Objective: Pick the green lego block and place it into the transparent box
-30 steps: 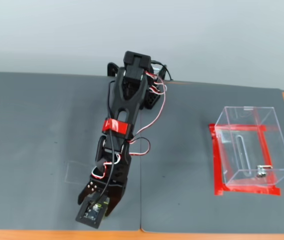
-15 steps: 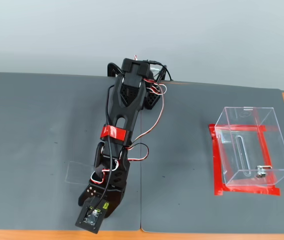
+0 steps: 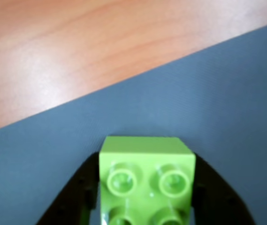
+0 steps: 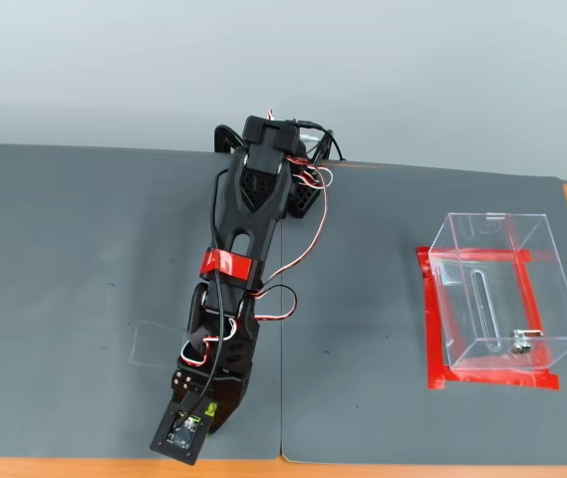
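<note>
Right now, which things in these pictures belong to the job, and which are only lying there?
Belong to the job:
- green lego block, between the gripper's black fingers in the wrist view
- transparent box, empty, at the right in the fixed view

Only lying there:
- red tape around the box's base
- grey mat
- wooden table

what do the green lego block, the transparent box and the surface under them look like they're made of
The green lego block: glossy moulded plastic, with highlights on its studs. The transparent box: clear rigid sheet, probably acrylic, since the red tape shows through its walls. The mat: matte dark grey with a fine ribbed texture, likely rubber or foam, lying on a wood-grain table.
</note>
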`<state>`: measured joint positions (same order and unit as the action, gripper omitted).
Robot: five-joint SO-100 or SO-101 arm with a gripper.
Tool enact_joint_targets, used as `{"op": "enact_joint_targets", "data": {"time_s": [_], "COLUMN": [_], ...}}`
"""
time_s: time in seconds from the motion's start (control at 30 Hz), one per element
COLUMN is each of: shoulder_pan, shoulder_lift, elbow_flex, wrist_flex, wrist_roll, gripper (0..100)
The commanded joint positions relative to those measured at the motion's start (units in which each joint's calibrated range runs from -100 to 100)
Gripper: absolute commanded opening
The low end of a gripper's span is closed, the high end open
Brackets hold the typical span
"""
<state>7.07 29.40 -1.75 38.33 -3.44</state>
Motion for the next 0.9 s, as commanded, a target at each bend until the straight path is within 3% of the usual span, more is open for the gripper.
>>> {"op": "enact_joint_targets", "data": {"time_s": [0.0, 0.17, 0.47, 0.87], "shoulder_pan": [-0.40, -0.99, -4.20, -14.42], "shoulder_lift": [-1.89, -2.56, -13.08, -27.91], "elbow_flex": [-2.00, -2.91, -2.09, -1.91], "wrist_flex": [1.60, 7.15, 8.02, 17.74], "wrist_roll": [0.14, 1.33, 2.84, 3.00], "gripper": [15, 15, 15, 16]}}
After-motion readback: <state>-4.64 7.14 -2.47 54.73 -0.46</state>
